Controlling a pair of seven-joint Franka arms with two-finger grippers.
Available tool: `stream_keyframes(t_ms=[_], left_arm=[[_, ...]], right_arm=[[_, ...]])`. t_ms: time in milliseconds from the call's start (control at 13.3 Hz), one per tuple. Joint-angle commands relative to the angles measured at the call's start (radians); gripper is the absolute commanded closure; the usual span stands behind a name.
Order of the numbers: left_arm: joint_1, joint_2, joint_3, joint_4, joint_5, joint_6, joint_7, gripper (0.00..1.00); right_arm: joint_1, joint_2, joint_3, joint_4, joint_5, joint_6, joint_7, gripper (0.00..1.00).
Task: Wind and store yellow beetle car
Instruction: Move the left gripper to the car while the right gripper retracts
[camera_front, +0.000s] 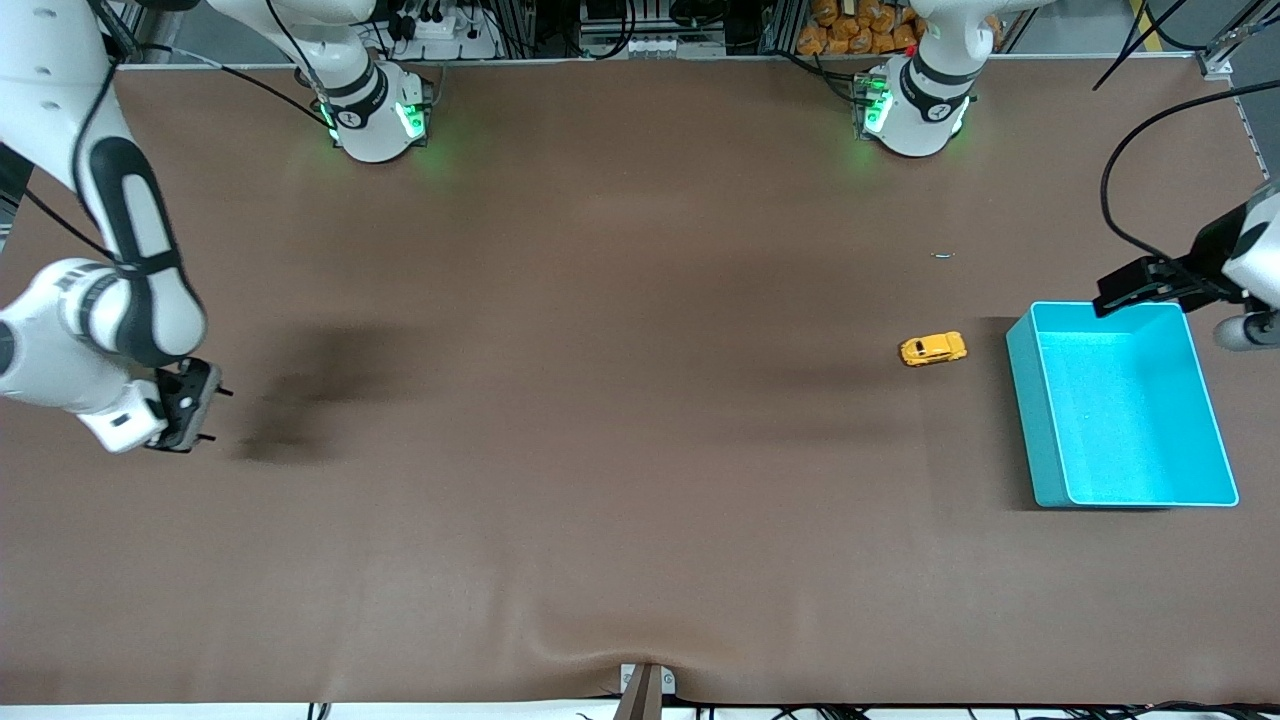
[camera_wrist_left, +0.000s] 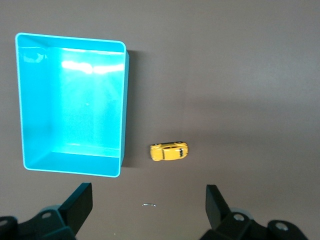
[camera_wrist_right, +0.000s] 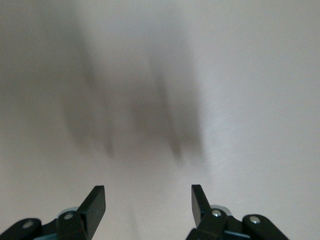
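Note:
The yellow beetle car (camera_front: 932, 349) stands on the brown table, close beside the turquoise bin (camera_front: 1120, 410), toward the left arm's end. The bin is empty. In the left wrist view the car (camera_wrist_left: 169, 151) and the bin (camera_wrist_left: 75, 110) lie well below. My left gripper (camera_wrist_left: 148, 192) is open and empty, held high; in the front view it (camera_front: 1140, 285) shows over the bin's farther rim. My right gripper (camera_front: 218, 414) is open and empty, low over bare table at the right arm's end; it (camera_wrist_right: 148, 192) sees only tabletop.
A small thin silvery scrap (camera_front: 943, 255) lies on the table, farther from the front camera than the car; it also shows in the left wrist view (camera_wrist_left: 148, 204). The brown table mat (camera_front: 600, 400) spreads wide between the two arms.

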Motion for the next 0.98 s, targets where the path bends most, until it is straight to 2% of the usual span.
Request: stream_keyframes(t_ms=[0, 151, 226, 377, 528, 754, 904], left_arm=[[-0.032, 0.039, 0.002, 0.018, -0.019, 0.021, -0.08, 0.0], [-0.046, 0.08, 0.002, 0.021, -0.02, 0.022, -0.3, 0.0], [-0.058, 0.1, 0.0, 0.02, -0.019, 0.022, -0.418, 0.0], [-0.147, 0.145, -0.001, 0.018, 0.026, 0.022, -0.511, 0.0], [-0.176, 0.165, -0.004, 0.018, 0.075, 0.022, -0.711, 0.0], [-0.16, 0.195, 0.002, 0.02, 0.06, 0.025, -0.786, 0.0], [-0.131, 0.197, 0.003, -0.006, 0.057, 0.022, -0.792, 0.0]], right_arm=[[0.006, -0.02, 0.01, 0.192, 0.04, -0.205, 0.119, 0.0], [0.031, -0.029, 0.012, 0.245, 0.044, -0.215, 0.203, 0.0], [0.043, -0.054, 0.012, 0.252, 0.044, -0.227, 0.287, 0.0], [0.097, -0.13, 0.01, 0.256, 0.041, -0.279, 0.496, 0.0], [0.124, -0.172, 0.01, 0.288, 0.035, -0.357, 0.686, 0.0], [0.152, -0.174, 0.007, 0.407, 0.024, -0.552, 0.872, 0.0], [0.155, -0.174, 0.007, 0.446, 0.004, -0.604, 0.947, 0.0]])
